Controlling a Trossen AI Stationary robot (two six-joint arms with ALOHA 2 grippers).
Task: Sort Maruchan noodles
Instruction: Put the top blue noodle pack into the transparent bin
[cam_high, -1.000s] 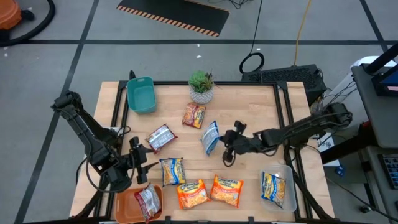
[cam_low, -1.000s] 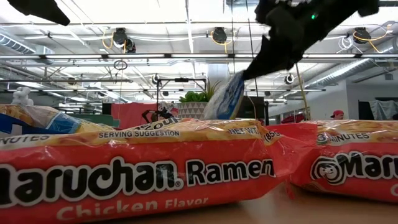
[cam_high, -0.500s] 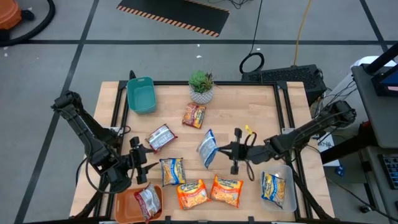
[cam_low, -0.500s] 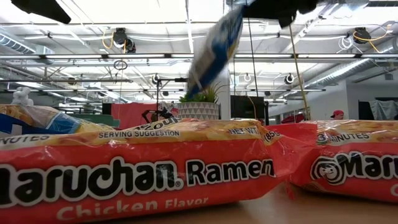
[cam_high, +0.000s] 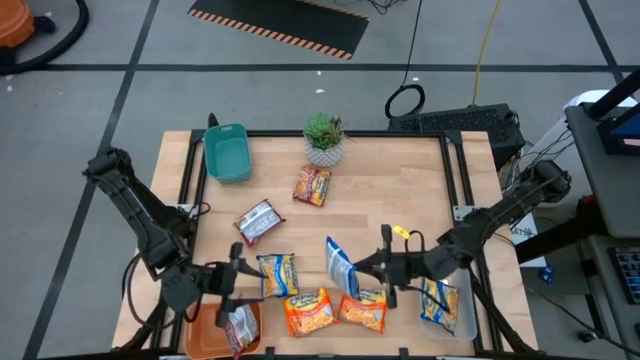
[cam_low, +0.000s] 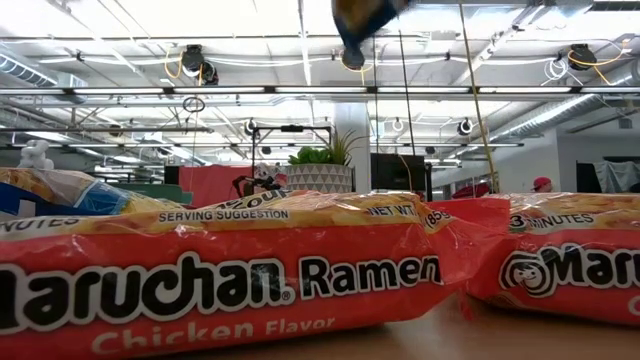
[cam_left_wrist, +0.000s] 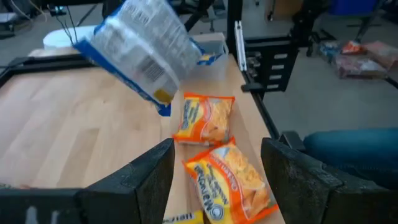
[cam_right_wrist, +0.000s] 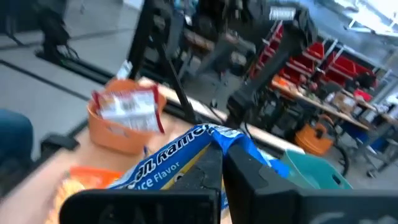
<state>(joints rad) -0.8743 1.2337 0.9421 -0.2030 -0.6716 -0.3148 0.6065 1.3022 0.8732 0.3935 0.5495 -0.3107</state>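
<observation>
Right gripper (cam_high: 372, 267) is clamped on a blue packet (cam_high: 340, 266), holding it in the air over the table's (cam_high: 400, 180) near side, above two orange packets (cam_high: 336, 308). Just beside these, a blue-and-yellow packet (cam_high: 277, 274) lies flat, and another sits in the clear bin (cam_high: 461, 297) at the near right corner. Left gripper (cam_high: 233, 285), fingers (cam_left_wrist: 140, 180) apart and empty, hangs over the orange bin (cam_high: 205, 330), which holds a silver-red packet (cam_high: 238, 322). Farther off lie a silver-red packet (cam_high: 259, 220) and a dark red one (cam_high: 312, 185).
</observation>
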